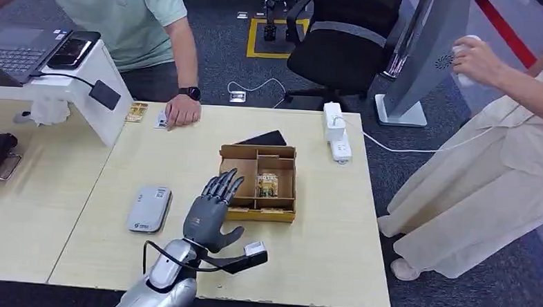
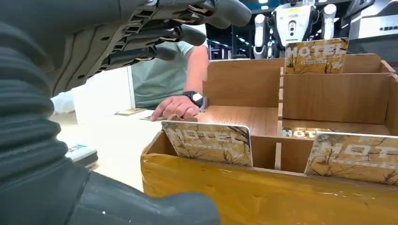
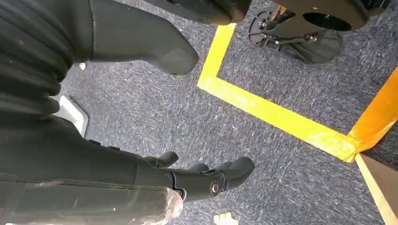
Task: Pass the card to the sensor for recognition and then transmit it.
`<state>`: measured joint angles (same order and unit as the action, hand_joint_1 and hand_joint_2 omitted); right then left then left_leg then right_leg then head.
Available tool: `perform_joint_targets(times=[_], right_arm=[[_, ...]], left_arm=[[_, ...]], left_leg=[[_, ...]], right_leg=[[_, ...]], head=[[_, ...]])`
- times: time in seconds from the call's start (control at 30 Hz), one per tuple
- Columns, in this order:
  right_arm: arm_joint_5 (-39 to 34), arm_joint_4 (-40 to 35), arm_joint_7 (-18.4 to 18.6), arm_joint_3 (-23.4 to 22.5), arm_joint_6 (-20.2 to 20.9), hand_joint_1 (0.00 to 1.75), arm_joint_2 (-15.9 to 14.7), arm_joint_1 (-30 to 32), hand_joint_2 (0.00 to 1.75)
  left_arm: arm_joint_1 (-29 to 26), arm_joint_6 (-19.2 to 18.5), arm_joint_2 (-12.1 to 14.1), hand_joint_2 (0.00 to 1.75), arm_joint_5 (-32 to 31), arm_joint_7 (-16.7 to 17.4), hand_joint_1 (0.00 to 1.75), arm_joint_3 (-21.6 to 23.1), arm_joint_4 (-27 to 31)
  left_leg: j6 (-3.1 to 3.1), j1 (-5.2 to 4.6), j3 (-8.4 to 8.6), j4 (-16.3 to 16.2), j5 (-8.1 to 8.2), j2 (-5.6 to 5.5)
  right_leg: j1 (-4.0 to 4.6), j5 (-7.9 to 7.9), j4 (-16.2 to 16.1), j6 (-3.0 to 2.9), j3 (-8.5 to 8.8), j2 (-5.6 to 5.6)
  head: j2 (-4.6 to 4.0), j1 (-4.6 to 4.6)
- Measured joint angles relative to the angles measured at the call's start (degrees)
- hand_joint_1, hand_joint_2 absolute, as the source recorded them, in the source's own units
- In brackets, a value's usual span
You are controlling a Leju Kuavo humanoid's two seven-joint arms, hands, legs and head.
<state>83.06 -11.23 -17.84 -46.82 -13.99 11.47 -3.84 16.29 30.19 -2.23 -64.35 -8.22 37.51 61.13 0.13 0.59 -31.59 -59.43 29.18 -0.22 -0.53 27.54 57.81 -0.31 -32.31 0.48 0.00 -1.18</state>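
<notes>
The left hand hovers over the desk just beside the near left corner of the box. Its fingers are straight and spread, its thumb points to the right, and it holds nothing. In the left wrist view the fingers reach out above the box's near wall without touching it.

The box is an open wooden tray with compartments, standing near the middle of the desk. Cards printed "HOTEL" stand upright in it:
- one card leans in the near left compartment;
- a second card stands in the near right compartment;
- a third card rises behind the far divider.
In the head view a card shows in the large right compartment.

The sensor, a flat grey device, lies on the desk left of the hand, well apart from the box.

The right hand hangs over grey carpet with yellow tape lines. Its fingers are loosely curled and hold nothing.

A person's hand with a wristwatch rests at the far edge of the desk. A power strip lies at the far right corner. A second person stands to the right of the desk.
</notes>
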Motion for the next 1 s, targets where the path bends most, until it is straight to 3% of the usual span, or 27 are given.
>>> perform_joint_targets(times=[0.43,1.0], right_arm=[[-0.1,0.0,0.0,0.3,-0.1,0.0,0.0,0.0,1.75],[-0.1,0.0,0.0,0.4,0.2,0.0,0.0,0.0,1.75]], left_arm=[[0.2,2.9,-0.9,1.75,-1.2,0.5,0.0,0.0,-1.2],[0.4,1.7,-1.7,1.75,-0.9,0.4,0.0,0.0,-2.8]], left_leg=[[0.0,0.0,0.0,0.0,0.0,0.0],[0.0,0.0,0.0,0.0,0.0,0.0]], right_leg=[[0.0,0.0,0.0,0.0,0.0,0.0],[0.0,-0.01,0.0,0.01,0.0,0.0]], head=[[0.0,0.0],[-0.02,0.0]])
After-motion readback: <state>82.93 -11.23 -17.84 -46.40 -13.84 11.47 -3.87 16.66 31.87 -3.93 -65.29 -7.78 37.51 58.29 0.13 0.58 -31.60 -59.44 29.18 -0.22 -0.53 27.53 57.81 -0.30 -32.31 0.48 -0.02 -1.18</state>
